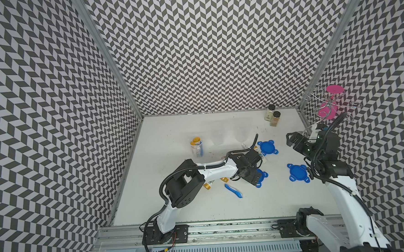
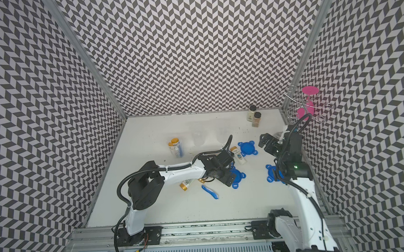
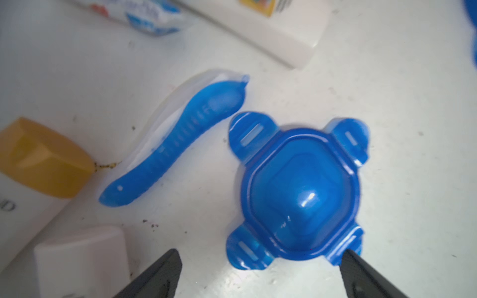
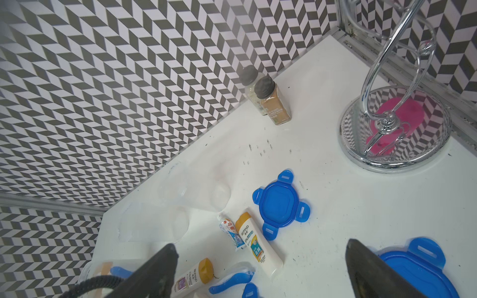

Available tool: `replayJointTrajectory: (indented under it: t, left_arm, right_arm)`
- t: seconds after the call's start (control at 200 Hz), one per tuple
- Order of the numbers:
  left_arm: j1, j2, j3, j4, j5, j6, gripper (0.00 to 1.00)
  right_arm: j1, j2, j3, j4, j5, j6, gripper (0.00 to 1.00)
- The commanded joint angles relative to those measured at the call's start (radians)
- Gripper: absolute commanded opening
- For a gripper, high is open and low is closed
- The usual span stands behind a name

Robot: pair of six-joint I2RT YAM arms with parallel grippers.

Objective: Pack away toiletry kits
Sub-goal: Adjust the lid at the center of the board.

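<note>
"Left wrist view: what's under the left claw (image 3: 261, 252)?"
"One blue lid (image 3: 299, 191), jaws wide, gripping nothing; toothbrush (image 3: 175, 144) just beside."
"Lids altogether?"
"Three; second lid (image 1: 267, 149) beyond that claw, third lid (image 1: 298, 173) beside the right claw (image 4: 262, 245), also wide, empty. Two spice jars (image 1: 274, 119) stand far beyond."

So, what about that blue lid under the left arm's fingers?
The blue lid is glossy plastic: a rounded square with a raised centre and four slotted corner tabs. It lies flat on the white table, on no cup, near a blue toothbrush, not touching it. One of the open left fingers overlaps a tab.
</note>
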Motion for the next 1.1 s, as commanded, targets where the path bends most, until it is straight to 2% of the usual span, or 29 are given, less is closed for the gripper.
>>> replayJointTrajectory:
  t: [0.0, 0.13, 0.341, 0.646, 1.022, 1.092]
  left_arm:
    - [-0.022, 0.016, 0.069, -0.003, 0.03, 0.094, 1.0]
    - [-0.03, 0.085, 0.149, -0.048, -0.014, 0.091, 1.0]
    - [-0.035, 0.202, 0.277, -0.122, -0.064, 0.094, 0.99]
    - [-0.064, 0.221, 0.251, -0.132, -0.095, 0.094, 1.0]
    - [-0.083, 0.226, 0.202, -0.141, -0.129, 0.09, 1.0]
    - [-0.084, 0.234, 0.21, -0.15, -0.145, 0.087, 0.95]
  right_arm:
    - [0.003, -0.025, -0.007, -0.062, 0.01, -0.013, 1.0]
    - [-0.014, -0.031, 0.008, -0.092, 0.023, -0.011, 1.0]
    - [-0.022, -0.026, 0.108, -0.143, 0.114, -0.064, 1.0]
    - [-0.023, -0.034, 0.139, -0.147, 0.153, -0.072, 1.0]
    - [-0.024, -0.03, 0.148, -0.134, 0.142, -0.071, 1.0]
    - [-0.024, -0.032, 0.148, -0.133, 0.14, -0.071, 1.0]
